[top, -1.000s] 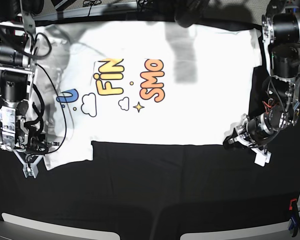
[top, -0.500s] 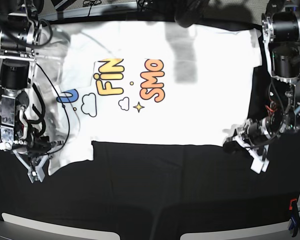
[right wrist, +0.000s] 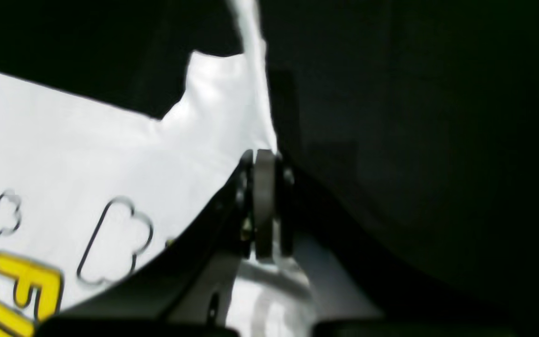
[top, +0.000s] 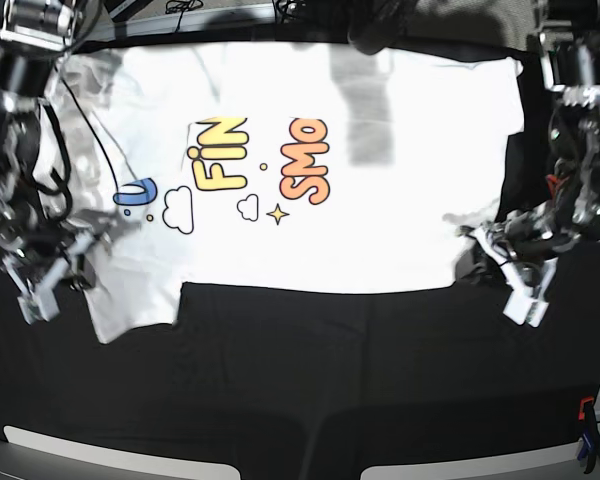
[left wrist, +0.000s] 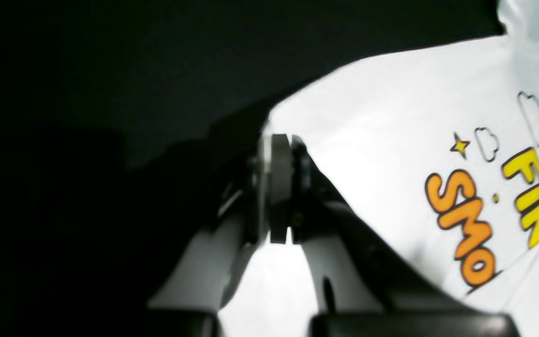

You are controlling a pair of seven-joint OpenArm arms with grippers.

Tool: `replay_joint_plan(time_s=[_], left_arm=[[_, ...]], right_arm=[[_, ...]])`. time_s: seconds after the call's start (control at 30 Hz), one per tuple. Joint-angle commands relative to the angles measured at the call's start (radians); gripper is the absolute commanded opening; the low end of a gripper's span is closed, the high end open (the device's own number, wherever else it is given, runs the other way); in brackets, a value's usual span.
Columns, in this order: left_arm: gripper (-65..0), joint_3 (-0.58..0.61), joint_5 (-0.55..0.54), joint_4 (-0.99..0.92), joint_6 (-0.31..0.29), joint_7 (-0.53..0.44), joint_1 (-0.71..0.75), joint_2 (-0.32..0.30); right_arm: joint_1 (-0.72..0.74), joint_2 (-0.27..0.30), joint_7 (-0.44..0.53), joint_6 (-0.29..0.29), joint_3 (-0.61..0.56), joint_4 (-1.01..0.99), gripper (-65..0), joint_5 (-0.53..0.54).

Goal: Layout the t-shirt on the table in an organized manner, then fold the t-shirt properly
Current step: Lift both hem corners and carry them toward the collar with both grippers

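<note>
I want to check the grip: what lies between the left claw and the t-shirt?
Nothing. In the left wrist view the left claw is shut right on the edge of the t-shirt, with no gap.

White printed t-shirt spread print-up — near edge lifted; black table beneath.

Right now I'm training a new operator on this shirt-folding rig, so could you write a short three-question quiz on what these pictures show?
1. True or false: the t-shirt lies print side up on the table.
2. What is the left pincer shut on? A) a sleeve B) the shirt's corner C) nothing
3. Fill in: the orange letters read ___.

Key: 1 true; 2 B; 3 SMo. The right pincer is shut at the shirt's edge too.
</note>
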Motion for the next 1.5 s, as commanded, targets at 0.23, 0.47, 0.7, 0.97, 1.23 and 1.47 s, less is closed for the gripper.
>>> replay_joint_plan(time_s=[0.23,0.47,0.7,0.97,1.23,1.47], left_arm=[[-65.0,-0.006,0.013,0.274,0.005,0.042,0.150,-0.069],[-65.0,-0.006,0.175,0.338,0.088,0.041,0.249,-0.069],[-65.0,-0.006,0.174,0.340,0.087,0.042,0.269,-0.068],[-65.0,-0.006,0.174,0.340,0.087,0.095,0.269,-0.068],[-65.0,-0.006,0.127,0.340,0.077,0.143,0.269,-0.068],[-65.0,-0.006,0.083,0.340,0.075,0.142,0.269,-0.068]], right_arm=[[-0.172,0.019,-0.002,0.016,0.167,0.204,-65.0,0.092],[-0.290,0.019,-0.001,0.016,0.187,0.235,-65.0,0.091],[-0.308,0.019,-0.002,0.016,0.187,0.235,-65.0,0.090],[-0.309,0.019,-0.011,0.016,0.187,0.235,-65.0,0.005],[-0.309,0.019,-0.021,0.016,0.187,0.235,-65.0,0.009],[-0.308,0.020,-0.181,0.016,0.187,0.235,-37.4,0.051]])
